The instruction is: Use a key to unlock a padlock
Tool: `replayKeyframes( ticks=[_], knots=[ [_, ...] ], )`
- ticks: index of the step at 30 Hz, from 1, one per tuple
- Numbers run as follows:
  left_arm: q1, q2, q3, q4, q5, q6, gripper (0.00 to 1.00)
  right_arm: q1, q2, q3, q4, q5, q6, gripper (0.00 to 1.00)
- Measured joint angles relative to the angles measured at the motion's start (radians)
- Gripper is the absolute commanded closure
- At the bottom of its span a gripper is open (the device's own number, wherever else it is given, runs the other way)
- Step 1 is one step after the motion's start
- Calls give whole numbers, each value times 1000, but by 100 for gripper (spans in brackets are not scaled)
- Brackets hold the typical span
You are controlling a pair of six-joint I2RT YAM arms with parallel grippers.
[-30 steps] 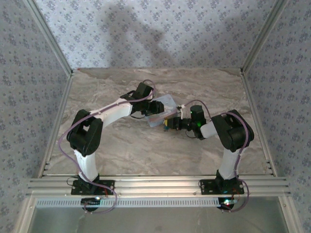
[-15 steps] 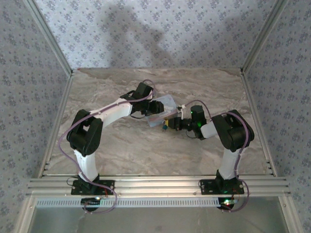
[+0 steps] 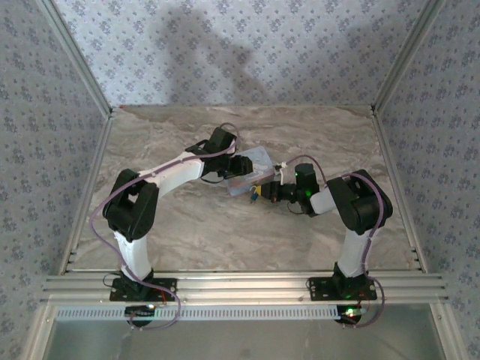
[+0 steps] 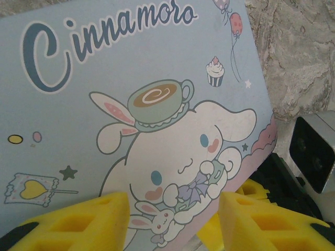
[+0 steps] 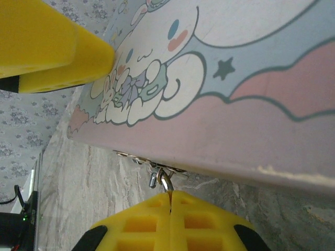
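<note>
At the six-o'clock edge of the tin [image 3: 259,158], the padlock [image 5: 164,180] shows only its silvery shackle, right at the right gripper [image 5: 170,196], pads pressed together on something hidden, while the left gripper [image 4: 172,212], half open, lies over the lid; keying seems in hand, next needing a gentle twist.

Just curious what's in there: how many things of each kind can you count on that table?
Arms, left and right: 2
Tin: 1
Padlock, its silvery shackle at the tin's clasp: 1
Total: 4
</note>
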Motion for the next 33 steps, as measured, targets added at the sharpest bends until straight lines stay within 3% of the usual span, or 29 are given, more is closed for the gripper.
replayKeyframes(
  ticks=[25,29,33],
  knots=[
    [-1,-29,-71,102,2,-11,48,-66,3,-90,270,56,222,99],
    [-1,-32,-76,108,1,-11,49,-66,3,-90,269,52,221,75],
    [-1,-32,-77,109,1,-12,49,-59,3,-101,259,51,201,60]
  ],
)
